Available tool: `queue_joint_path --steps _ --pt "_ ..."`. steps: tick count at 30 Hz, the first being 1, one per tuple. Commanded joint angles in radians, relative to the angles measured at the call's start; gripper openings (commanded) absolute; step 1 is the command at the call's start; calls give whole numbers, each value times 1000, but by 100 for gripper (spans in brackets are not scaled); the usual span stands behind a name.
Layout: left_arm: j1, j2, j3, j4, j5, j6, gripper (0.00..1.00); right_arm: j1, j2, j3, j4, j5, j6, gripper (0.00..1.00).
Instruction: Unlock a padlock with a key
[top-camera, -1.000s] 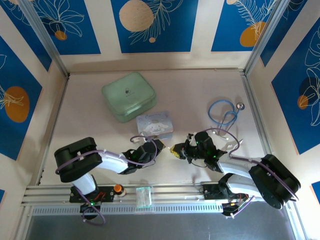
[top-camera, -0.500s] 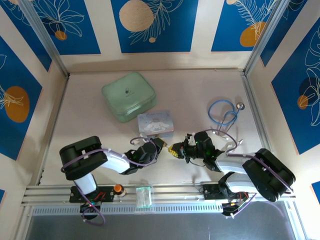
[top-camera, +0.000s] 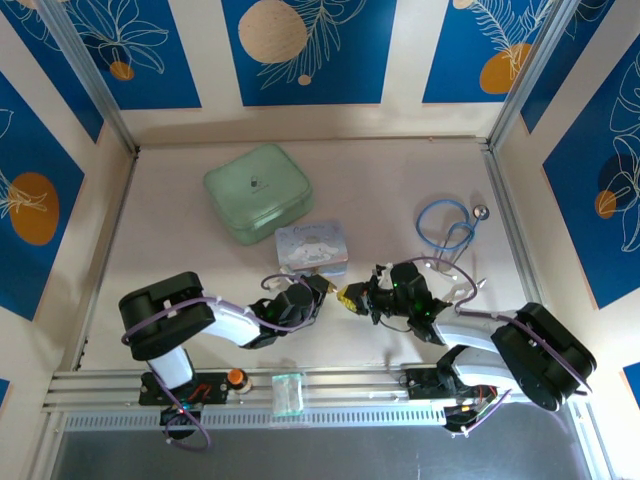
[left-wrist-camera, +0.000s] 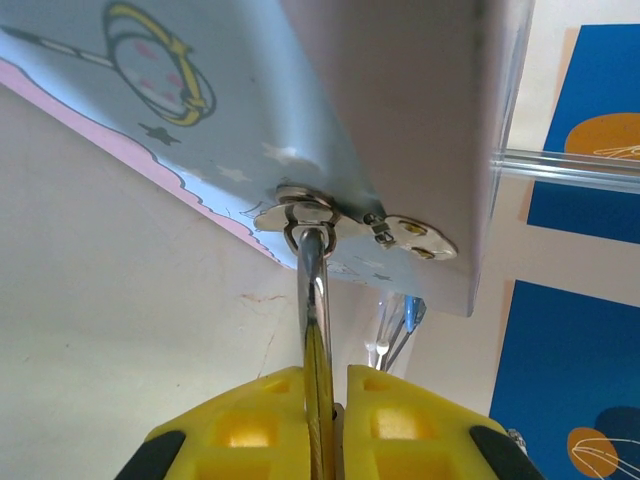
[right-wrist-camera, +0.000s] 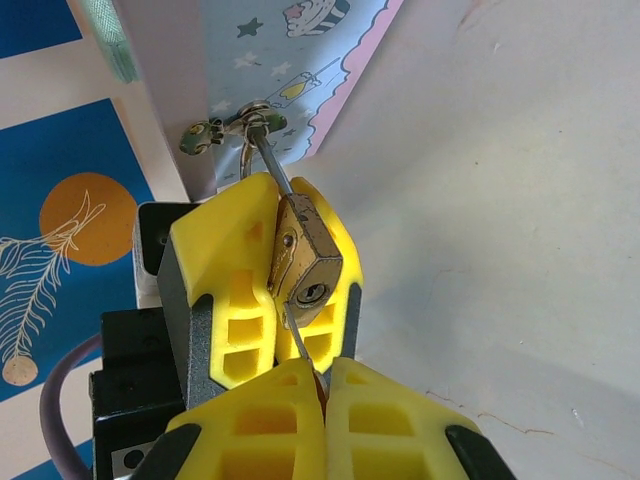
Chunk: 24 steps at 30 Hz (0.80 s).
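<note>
Top view: left tool (top-camera: 322, 288) and right tool (top-camera: 350, 297) meet tip to tip at the lower right corner of the pale blue tin (top-camera: 310, 245), which lies on the table (top-camera: 180, 260) at frame centre. The padlock sits between the tips, probably, but it is too small here to make out.

Left wrist view: the left tool's yellow fingers (left-wrist-camera: 250, 420) at the bottom edge are pressed narrow on the padlock. Its silver shackle (left-wrist-camera: 313, 270) runs straight up the frame into the hasp (left-wrist-camera: 330, 215) on the tin's edge.

Right wrist view: the padlock (right-wrist-camera: 305, 255) is at frame centre, clamped between the left tool's fingers. Its long axis is near vertical, tilted a little. The shackle end points to the upper left, hooked through the hasp; the keyhole end points down toward the right tool at the bottom edge. The right tool pinches the key (right-wrist-camera: 300, 345) narrow. The blade runs up and slightly left, its tip at the padlock's lower left edge, left of the keyhole.
</note>
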Motion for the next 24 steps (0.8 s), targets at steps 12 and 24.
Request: queue_joint_path --steps 12,24 --pt "-5 -25 40 15 -14 -23 2 21 -31 3 -75 32 -12 0" --pt "-8 -26 46 20 0 -24 1 13 -61 -15 -59 76 -8 0"
